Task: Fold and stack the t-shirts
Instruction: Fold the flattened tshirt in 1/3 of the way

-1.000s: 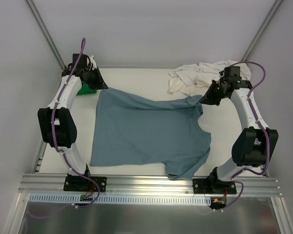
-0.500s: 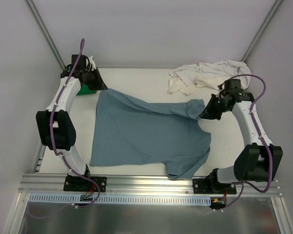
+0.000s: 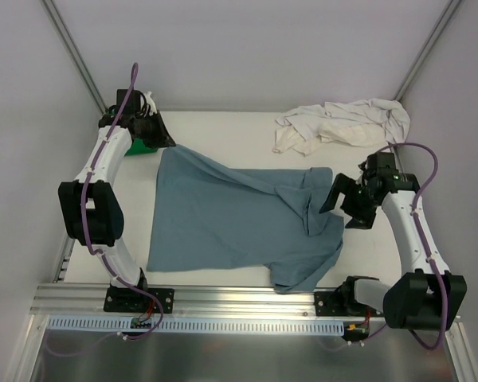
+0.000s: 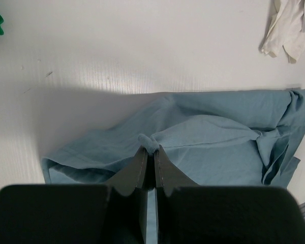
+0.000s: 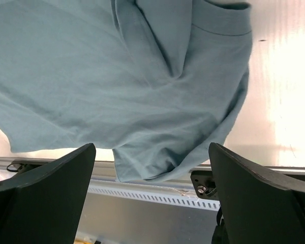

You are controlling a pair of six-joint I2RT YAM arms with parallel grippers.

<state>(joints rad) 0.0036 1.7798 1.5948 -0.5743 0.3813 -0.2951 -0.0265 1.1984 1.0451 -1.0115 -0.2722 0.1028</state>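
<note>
Two dark fingers (image 5: 46, 188) of the right gripper (image 5: 151, 147) stand wide apart at the lower corners, above the slate-blue t-shirt (image 5: 117, 86), which lies rumpled on the white table (image 5: 284, 76), a fold ridge near the top, its lower edge reaching the slotted aluminium rail (image 5: 152, 195).

From above, the bright green cotton t-shirt (image 3: 146, 148) at the far left corner of the desk (image 3: 223, 131) is mostly hidden behind the left arm (image 3: 103, 163), and the left wrist view's top left corner cuts it to a scrap. That view's right edge cuts the crumpled off-white cream t-shirt (image 3: 342, 123), and the slate-blue cotton t-shirt (image 3: 239, 215) vanishes nearside behind the black fingers (image 4: 137, 170) of the left gripper (image 4: 148, 151). In the right wrist view it runs off the top and left edges, and the fingers (image 5: 51, 193) of the right gripper (image 5: 151, 147) are blurred and cut by the bottom edge.
</note>
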